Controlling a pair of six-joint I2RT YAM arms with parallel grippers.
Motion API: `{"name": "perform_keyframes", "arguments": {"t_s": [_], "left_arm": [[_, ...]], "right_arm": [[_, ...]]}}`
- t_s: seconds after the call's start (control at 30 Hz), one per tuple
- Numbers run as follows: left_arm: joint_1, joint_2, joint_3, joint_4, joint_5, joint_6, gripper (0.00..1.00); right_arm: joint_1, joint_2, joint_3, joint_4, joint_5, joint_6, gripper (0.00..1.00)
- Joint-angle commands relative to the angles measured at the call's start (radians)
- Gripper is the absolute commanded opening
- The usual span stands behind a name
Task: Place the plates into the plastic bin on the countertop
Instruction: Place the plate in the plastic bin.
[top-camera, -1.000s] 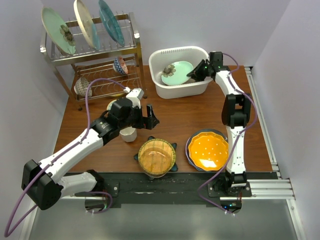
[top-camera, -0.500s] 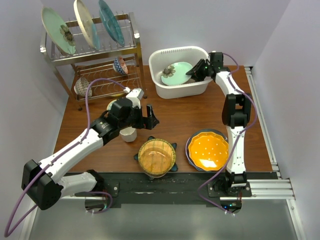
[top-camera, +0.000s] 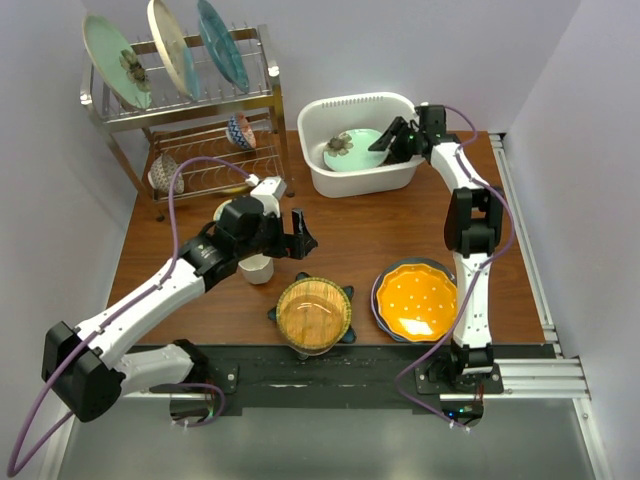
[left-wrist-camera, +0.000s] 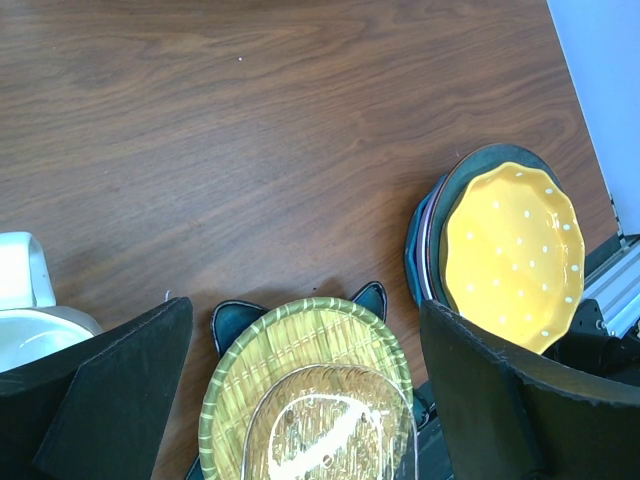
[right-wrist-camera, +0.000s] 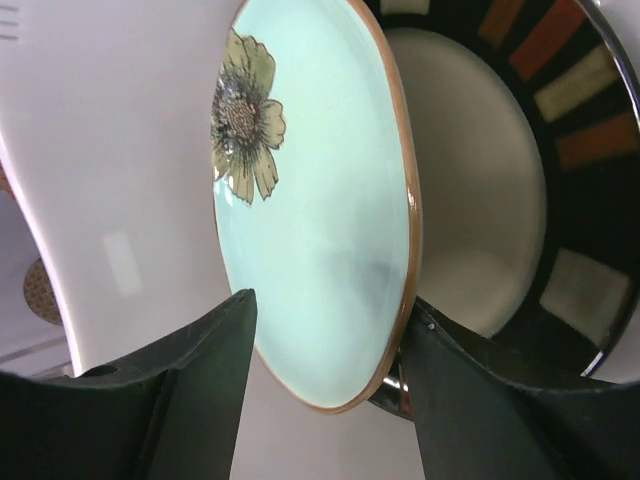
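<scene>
— Two plates in the bin (top-camera: 340, 104)?
— Yes. The mint flower plate (right-wrist-camera: 310, 230) lies over the striped plate (right-wrist-camera: 590, 150), both inside the bin at the far side of the table (top-camera: 380, 225).
— And the right claw (top-camera: 385, 138)?
— Over the bin, jaws apart, pinching nothing. The mint flower plate's rim sits just beyond them.
— The left claw (top-camera: 302, 235)?
— Wide open and empty, above the table near the amber plate (top-camera: 313, 314). The orange dotted plate (top-camera: 416, 300) rests at the front right.
</scene>
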Motion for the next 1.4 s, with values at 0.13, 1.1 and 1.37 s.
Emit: {"name": "perform_keyframes", "arguments": {"t_s": [0.13, 1.1, 1.37], "left_arm": [[0.008, -0.038, -0.009, 0.024, -0.005, -0.002, 1.0], [0.008, -0.045, 0.007, 0.022, 0.015, -0.009, 1.0], [0.008, -0.044, 0.008, 0.028, 0.023, -0.011, 1.0]], "right_arm": [[-0.023, -0.106, -0.004, -0.174, 0.105, -0.109, 0.67], [0.063, -0.107, 0.197, -0.185, 0.246, -0.25, 0.77], [0.072, -0.144, 0.211, -0.234, 0.328, -0.275, 0.8]]}}
